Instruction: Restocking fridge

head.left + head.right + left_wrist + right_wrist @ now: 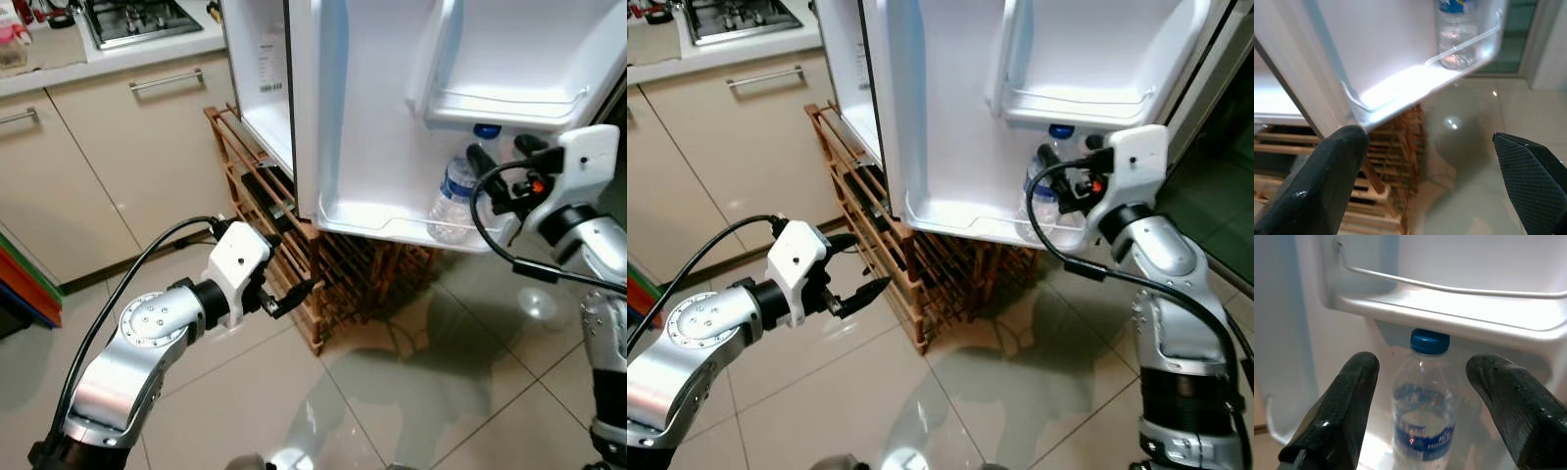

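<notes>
The fridge door (372, 127) stands open before me. A clear water bottle (458, 191) with a blue cap and blue label stands upright in the door's lowest shelf (392, 223), at its right end. My right gripper (500, 162) is open just in front of the bottle; in the right wrist view the bottle (1424, 406) sits between and beyond the two fingers (1337, 406), apart from them. My left gripper (286, 292) hangs open lower left, in front of the wooden rack, holding nothing. An upper door shelf (505, 103) sits right above the bottle's cap.
A wooden wine rack (323, 274) stands on the tiled floor below and behind the door. Kitchen cabinets (118, 147) with a hob (137, 20) on the counter run along the left. Open tiled floor (411, 392) lies in front.
</notes>
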Available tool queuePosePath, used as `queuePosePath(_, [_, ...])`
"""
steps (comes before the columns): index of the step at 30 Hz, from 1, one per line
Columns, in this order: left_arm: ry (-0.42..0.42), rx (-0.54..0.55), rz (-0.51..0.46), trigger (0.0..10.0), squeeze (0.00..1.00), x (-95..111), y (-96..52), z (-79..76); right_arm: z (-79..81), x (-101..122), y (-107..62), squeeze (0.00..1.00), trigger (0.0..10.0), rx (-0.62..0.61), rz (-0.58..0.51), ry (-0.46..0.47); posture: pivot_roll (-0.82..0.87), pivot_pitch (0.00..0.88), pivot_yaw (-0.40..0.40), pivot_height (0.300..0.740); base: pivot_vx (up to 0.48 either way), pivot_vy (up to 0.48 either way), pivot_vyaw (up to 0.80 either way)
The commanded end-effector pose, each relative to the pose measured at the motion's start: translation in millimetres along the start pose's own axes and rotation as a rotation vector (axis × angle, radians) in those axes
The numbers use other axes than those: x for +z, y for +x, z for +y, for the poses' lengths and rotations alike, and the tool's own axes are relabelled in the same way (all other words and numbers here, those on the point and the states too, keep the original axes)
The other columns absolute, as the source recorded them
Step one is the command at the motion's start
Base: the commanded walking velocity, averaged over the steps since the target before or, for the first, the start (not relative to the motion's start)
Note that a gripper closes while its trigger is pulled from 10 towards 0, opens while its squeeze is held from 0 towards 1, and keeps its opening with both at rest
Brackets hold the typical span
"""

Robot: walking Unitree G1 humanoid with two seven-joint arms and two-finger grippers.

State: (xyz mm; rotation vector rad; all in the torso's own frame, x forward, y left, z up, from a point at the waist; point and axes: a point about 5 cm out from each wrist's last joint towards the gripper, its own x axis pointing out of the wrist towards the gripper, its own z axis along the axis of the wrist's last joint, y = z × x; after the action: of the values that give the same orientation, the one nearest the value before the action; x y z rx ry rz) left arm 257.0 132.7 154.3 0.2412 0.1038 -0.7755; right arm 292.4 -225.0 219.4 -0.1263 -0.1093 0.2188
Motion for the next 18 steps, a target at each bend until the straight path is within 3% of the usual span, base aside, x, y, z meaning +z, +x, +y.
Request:
queuePosePath(1, [-0.016, 0.118, -0.015, 10.0, 0.0, -0.9, 1.6, 9.9, 7.3, 5.9, -8.2, 0.0, 10.0, 0.009, -0.023, 0.014, 0.02, 0.0, 0.024, 0.74, 0.0, 0.0, 0.0])
queuePosePath(3, [-0.055, 0.249, -0.036, 10.0, 0.0, -3.6, 1.9, 17.7, 17.1, 3.6, -16.3, 0.0, 10.0, -0.006, -0.046, 0.044, 0.01, 0.0, 0.017, 0.74, 0.0, 0.0, 0.0])
queuePosePath(6, [-0.095, 0.35, -0.041, 10.0, 0.0, -8.7, -3.8, 23.2, 29.4, -7.3, -28.1, 0.0, 10.0, -0.055, -0.049, 0.093, 0.0, 0.0, 0.01, 0.74, 0.0, 0.0, 0.0])
queuePosePath(12, [-0.088, 0.378, -0.044, 10.0, 0.0, -11.3, -8.6, 17.3, 45.6, -33.6, -37.2, 0.0, 10.0, -0.129, 0.01, 0.097, 0.0, 0.0, 0.005, 0.74, 0.0, 0.0, 0.0])
queuePosePath(18, [-0.088, 0.387, -0.051, 10.0, 0.0, -11.3, -7.4, 11.1, 57.6, -41.4, -33.1, 0.0, 10.0, -0.134, 0.035, 0.145, -0.01, 0.0, 0.001, 0.74, 0.0, -0.417, 0.44])
